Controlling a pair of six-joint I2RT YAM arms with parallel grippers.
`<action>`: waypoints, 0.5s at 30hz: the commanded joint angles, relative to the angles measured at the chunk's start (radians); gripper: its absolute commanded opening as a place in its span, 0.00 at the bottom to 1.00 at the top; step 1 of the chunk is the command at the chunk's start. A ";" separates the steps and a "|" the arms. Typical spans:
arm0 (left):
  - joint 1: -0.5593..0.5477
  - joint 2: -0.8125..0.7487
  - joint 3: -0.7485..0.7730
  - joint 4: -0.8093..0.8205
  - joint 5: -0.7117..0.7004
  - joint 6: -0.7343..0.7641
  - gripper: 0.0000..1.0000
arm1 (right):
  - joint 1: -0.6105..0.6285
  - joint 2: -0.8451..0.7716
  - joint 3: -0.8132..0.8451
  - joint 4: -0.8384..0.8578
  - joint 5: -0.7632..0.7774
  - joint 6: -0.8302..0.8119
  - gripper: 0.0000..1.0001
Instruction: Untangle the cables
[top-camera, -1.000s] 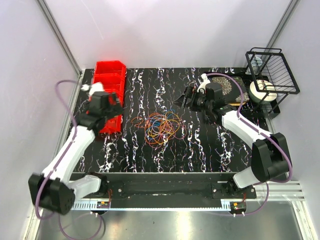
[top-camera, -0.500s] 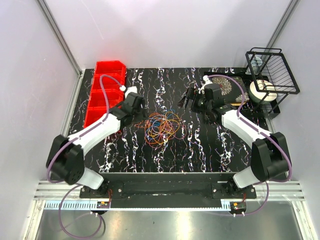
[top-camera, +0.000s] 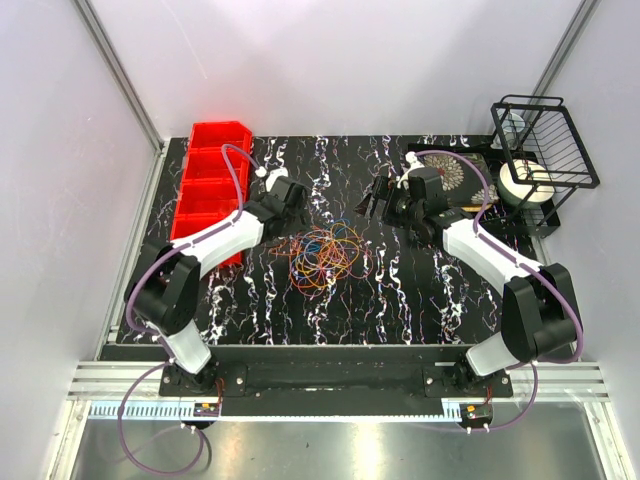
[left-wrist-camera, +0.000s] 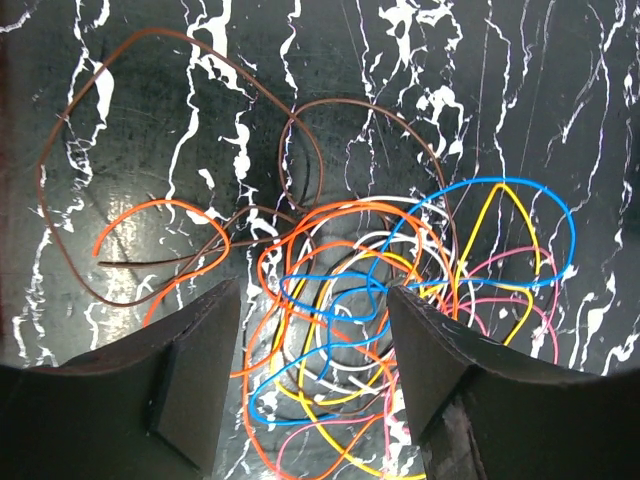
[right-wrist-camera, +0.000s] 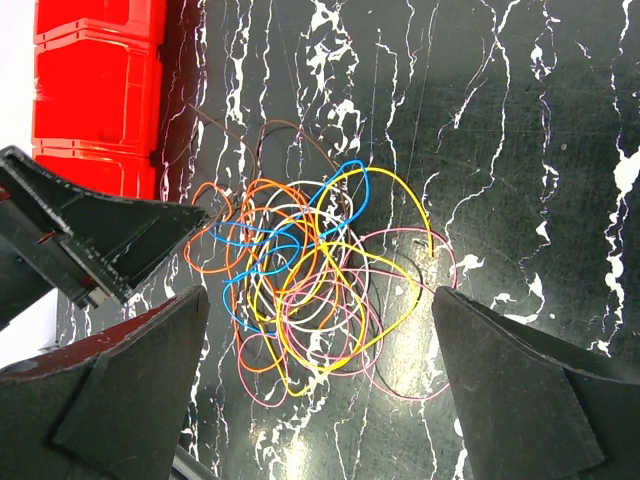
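Marbled table (top-camera: 430, 290): left arm (top-camera: 222, 237) stretched to cables (top-camera: 325, 250), right arm (top-camera: 480, 252) angled inward.

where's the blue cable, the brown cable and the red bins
blue cable (left-wrist-camera: 500, 181), left wrist view, top of its big loop
brown cable (left-wrist-camera: 150, 32), left wrist view, top of its wide arc
red bins (top-camera: 220, 140), top external view, farthest compartment

cables (top-camera: 322, 250): orange, yellow, blue, pink, white and brown loops. table (top-camera: 420, 290): black, veined white like marble. bins (top-camera: 205, 195): plain red. rack (top-camera: 560, 140): black wire grid. arm links (top-camera: 480, 255): white.
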 joint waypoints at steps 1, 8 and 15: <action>-0.005 0.028 0.065 0.006 -0.040 -0.070 0.65 | 0.006 -0.006 0.031 0.001 0.016 -0.007 1.00; -0.015 0.070 0.103 -0.065 -0.084 -0.133 0.65 | 0.005 0.019 0.039 0.003 0.000 0.007 1.00; -0.033 0.101 0.122 -0.126 -0.133 -0.177 0.60 | 0.006 0.033 0.042 0.006 -0.007 0.015 1.00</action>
